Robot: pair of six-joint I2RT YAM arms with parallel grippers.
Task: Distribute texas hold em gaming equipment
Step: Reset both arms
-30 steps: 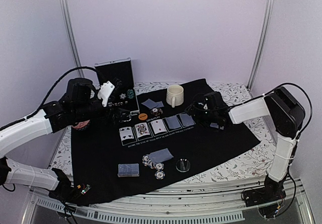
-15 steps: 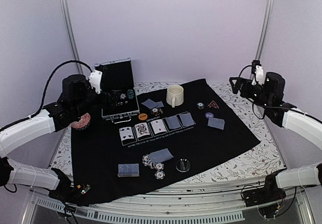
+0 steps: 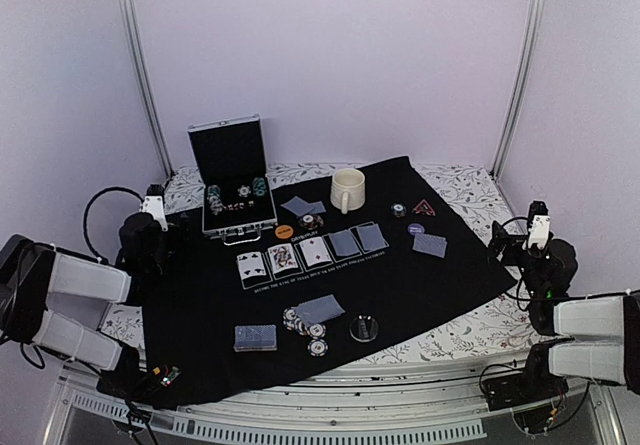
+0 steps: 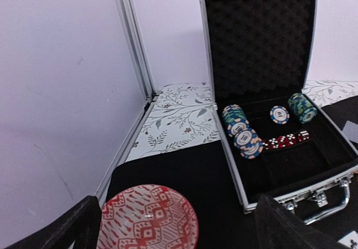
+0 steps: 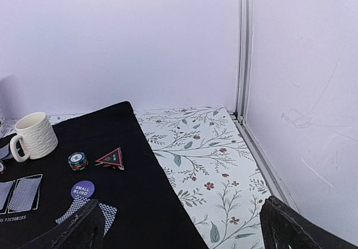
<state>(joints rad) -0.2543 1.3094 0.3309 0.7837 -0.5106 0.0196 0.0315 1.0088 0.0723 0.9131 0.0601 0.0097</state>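
Striped poker chips lie in the open metal case and in a cluster at the mat's front. A card deck lies at the front left, and a row of cards crosses the middle. The orange disc, purple disc, red-edged triangle, a small chip stack and the dark disc rest on the mat. My left gripper is open and empty over a red bowl. My right gripper is open and empty at the mat's right edge.
A cream mug stands at the back of the black mat. The case stands open at the back left with red dice inside. The red patterned bowl sits by the left edge. Frame posts rise at both back corners.
Both arms have pulled back to the table's sides. The right gripper has left the triangle and cards, and the left has drawn away from the case. Nothing on the mat moved.
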